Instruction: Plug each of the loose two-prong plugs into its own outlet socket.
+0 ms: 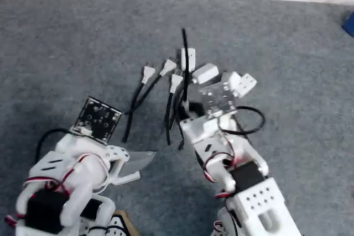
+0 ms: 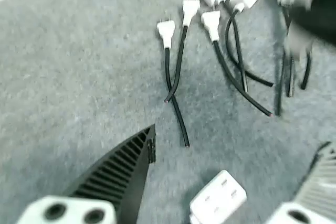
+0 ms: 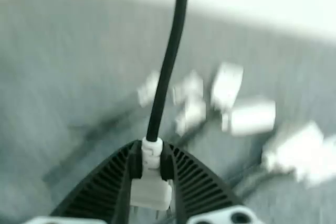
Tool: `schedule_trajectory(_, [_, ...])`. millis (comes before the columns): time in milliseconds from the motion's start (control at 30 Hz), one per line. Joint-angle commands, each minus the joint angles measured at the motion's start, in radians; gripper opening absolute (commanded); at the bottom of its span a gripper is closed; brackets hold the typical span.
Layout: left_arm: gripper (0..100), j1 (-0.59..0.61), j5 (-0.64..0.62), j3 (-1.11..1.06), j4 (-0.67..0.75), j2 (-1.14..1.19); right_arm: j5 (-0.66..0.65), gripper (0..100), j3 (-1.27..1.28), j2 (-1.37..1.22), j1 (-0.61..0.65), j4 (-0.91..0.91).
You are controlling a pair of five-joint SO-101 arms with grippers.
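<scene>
Right wrist view: right tool [image 3: 151, 182] is clenched on a plug [image 3: 151, 192] by its body, prongs exposed, likely for insertion; left tool [image 2: 240, 137] hangs released near an outlet socket [image 2: 218, 199].
</scene>
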State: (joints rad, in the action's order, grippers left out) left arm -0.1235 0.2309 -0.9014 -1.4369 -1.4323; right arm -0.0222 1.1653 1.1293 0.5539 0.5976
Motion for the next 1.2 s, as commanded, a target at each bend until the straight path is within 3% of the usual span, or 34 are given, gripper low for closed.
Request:
schedule_trajectory(0, [45,-0.013,0.011,-0.088,0.137,-0.019,0.032,0.6,-0.107,-0.157,0.085,-0.071])
schedule_trajectory(100, [45,-0.012,0.011,-0.120,0.157,-0.019,0.104,0.6,-0.259,-0.329,0.166,-0.007])
schedule_trajectory(267, [45,-0.012,0.011,-0.163,0.180,-0.019,0.114,0.6,-0.455,-0.472,0.260,0.119])
schedule_trajectory(467, [45,-0.007,0.011,-0.239,0.258,-0.019,0.115,0.6,-0.466,-0.472,0.278,0.179])
schedule_trajectory(767, [45,0.045,0.012,-0.248,0.281,-0.019,0.106,0.6,-0.486,-0.323,0.277,0.349])
schedule_trajectory(1167, [45,0.048,0.012,-0.285,0.324,-0.018,0.068,0.6,-0.498,-0.275,0.275,0.441])
